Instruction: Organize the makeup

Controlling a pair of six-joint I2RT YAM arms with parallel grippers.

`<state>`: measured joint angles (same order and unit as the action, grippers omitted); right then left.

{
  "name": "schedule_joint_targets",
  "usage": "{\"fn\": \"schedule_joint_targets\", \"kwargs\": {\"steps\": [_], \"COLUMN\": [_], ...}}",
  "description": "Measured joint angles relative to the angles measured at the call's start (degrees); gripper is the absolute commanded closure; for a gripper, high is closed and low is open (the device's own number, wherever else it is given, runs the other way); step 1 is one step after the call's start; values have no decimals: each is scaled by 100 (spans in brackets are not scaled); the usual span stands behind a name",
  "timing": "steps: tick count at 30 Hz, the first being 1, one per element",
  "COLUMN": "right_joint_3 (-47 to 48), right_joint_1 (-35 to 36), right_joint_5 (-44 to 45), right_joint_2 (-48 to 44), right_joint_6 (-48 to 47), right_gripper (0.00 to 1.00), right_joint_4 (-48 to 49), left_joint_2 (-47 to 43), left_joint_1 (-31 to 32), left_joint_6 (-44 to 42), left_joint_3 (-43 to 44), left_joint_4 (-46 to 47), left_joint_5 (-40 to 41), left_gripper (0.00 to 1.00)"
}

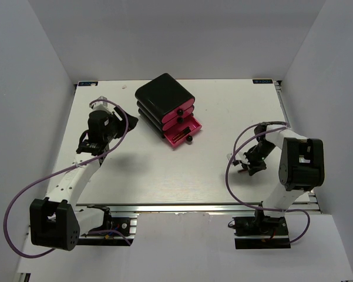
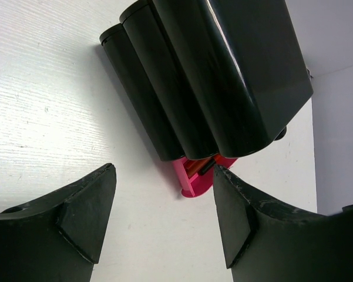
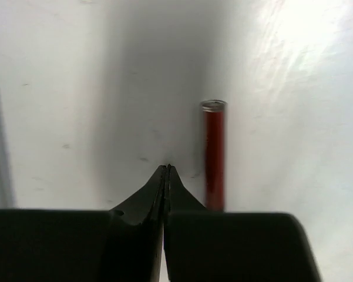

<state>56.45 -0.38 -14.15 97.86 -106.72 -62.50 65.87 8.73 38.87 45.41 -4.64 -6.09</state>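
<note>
A slim red lipstick tube lies on the white table just right of my right gripper, which is shut with nothing between its fingers. The tube is beside the fingertips, not held. In the top view that gripper sits low over the table at the right. My left gripper stands open and empty over bare table, left of the black box. The box's bottom pink drawer is pulled out, and an orange and a black stick of makeup show inside it.
The black box with pink drawers stands at the back middle of the table, its lowest drawer open toward the front right. White walls close in the left, right and back. Purple cables loop beside both arms.
</note>
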Motion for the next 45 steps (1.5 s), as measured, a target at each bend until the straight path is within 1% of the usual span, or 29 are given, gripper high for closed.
{"fn": "schedule_joint_targets", "kwargs": {"steps": [4, 5, 7, 8, 10, 11, 14, 16, 17, 19, 21, 22, 23, 25, 26, 28, 29, 31, 36, 38, 41, 45], "right_joint_3": [177, 273, 577, 730, 1005, 1126, 1655, 2227, 2566, 3261, 3692, 3727, 3729, 3770, 3891, 4498, 4852, 5182, 4924, 4870, 4905, 4911], "right_joint_1": [4, 4, 11, 15, 15, 15, 15, 74, 125, 280, 498, 573, 756, 1110, 1309, 1635, 1725, 1851, 1770, 1668, 1539, 1449], "right_joint_5": [-472, -612, -986, -1113, -1270, -1300, -1377, -1471, -1530, -1648, -1725, -1722, -1685, -1429, -1331, -1285, -1180, -1106, -1034, -1016, -984, -1023], "right_joint_2": [-13, -42, -170, -245, -350, -358, -7, 509, 863, 1572, 2153, 2275, 2476, 2765, 2959, 3432, 3650, 3895, 3790, 3759, 3759, 3759], "right_joint_6": [-345, -348, -177, 24, 391, 551, 905, 1182, 1390, 2046, 3018, 3368, 4000, 4734, 4953, 5278, 5421, 5558, 5602, 5676, 5792, 5840], "right_gripper": [100, 96, 66, 40, 14, 11, 11, 11, 13, 20, 29, 42, 44, 48, 54, 58, 59, 60, 61, 62, 61, 56], "right_joint_4": [79, 79, 208, 363, 833, 1080, 1552, 1714, 1864, 2238, 3010, 3285, 3790, 4325, 4465, 4498, 4527, 4651, 4876, 4905, 4854, 4843], "left_joint_2": [7, 7, 9, 9, 20, 26, 57, 101, 129, 184, 225, 229, 225, 175, 140, 74, 37, -81, -612, -680, -520, 0], "left_joint_1": [0, 0, 0, -2, -4, -4, -7, -13, -15, -26, -37, -37, -37, -37, -37, -39, -39, -39, -52, -55, -55, -55], "left_joint_6": [-2, -2, -2, -2, 0, 2, 15, 20, 22, 37, 55, 61, 68, 109, 138, 184, 195, 208, 245, 291, 317, 247], "left_joint_3": [-4, -4, -7, -7, -17, -28, -83, -92, -92, -94, -94, -98, -111, -212, -286, -400, -426, -457, -667, -745, -750, -476], "left_joint_4": [-2, -2, 0, 7, 46, 55, 83, 85, 92, 105, 118, 122, 129, 181, 186, 122, 72, -61, -107, -59, -9, -52], "left_joint_5": [-37, -42, -59, -66, -85, -98, -138, -170, -186, -212, -229, -229, -232, -232, -232, -229, -227, -203, -111, -109, -120, -173], "left_gripper": [24, 24, 24, 24, 24, 24, 24, 24, 24, 24, 24, 24, 24, 24, 24, 24, 24, 24, 24, 24, 24, 24]}}
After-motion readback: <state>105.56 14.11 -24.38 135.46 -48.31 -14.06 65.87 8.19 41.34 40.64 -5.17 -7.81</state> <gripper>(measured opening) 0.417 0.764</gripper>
